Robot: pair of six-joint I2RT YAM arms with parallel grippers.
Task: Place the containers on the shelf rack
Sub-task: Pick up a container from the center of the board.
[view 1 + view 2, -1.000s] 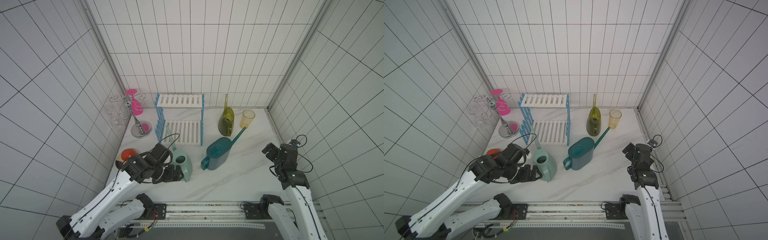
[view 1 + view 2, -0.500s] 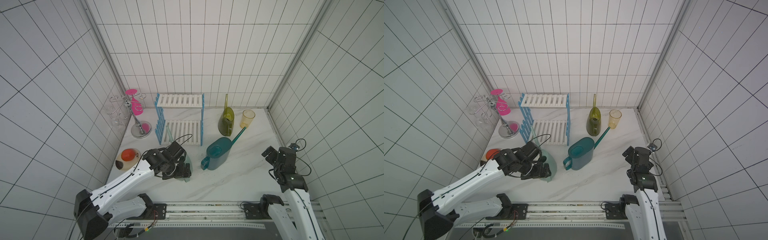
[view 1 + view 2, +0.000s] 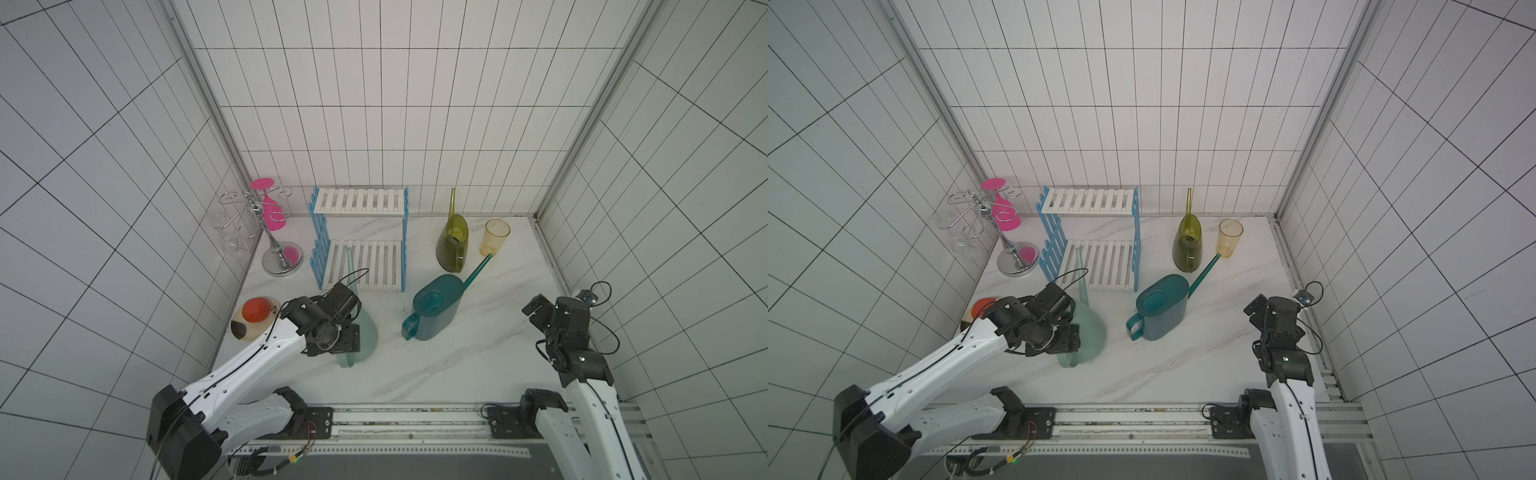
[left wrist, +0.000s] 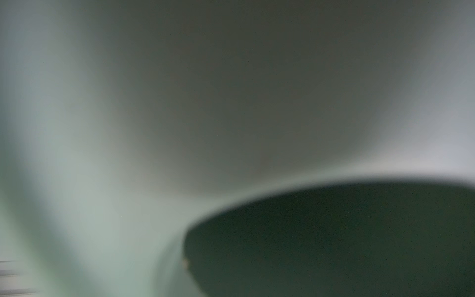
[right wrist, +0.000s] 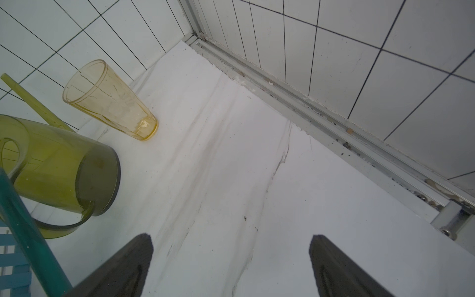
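The pale mint container [image 3: 369, 332] stands on the marble in front of the shelf rack [image 3: 359, 201], its spout reaching up over the lower shelf. My left gripper [image 3: 351, 338] is down over its top, open and closing. The left wrist view shows only the blurred mint wall [image 4: 102, 180], so the jaws are hidden. The dark teal container [image 3: 436, 307] stands at mid-table. The olive container [image 3: 453, 245] stands behind it, and is also in the right wrist view [image 5: 51, 164]. My right gripper [image 5: 231, 257] hangs open and empty over bare marble near the right wall [image 3: 536, 309].
A yellow cup [image 3: 494, 237] stands beside the olive container. A chrome glass-holder stand [image 3: 274, 245] with a pink glass is left of the rack. A plate [image 3: 241, 332] holding a red item lies by the left wall. A metal rail runs along the right wall.
My left arm has come down over the mint container, now covering its top. The container has shifted slightly. The right arm has barely moved.
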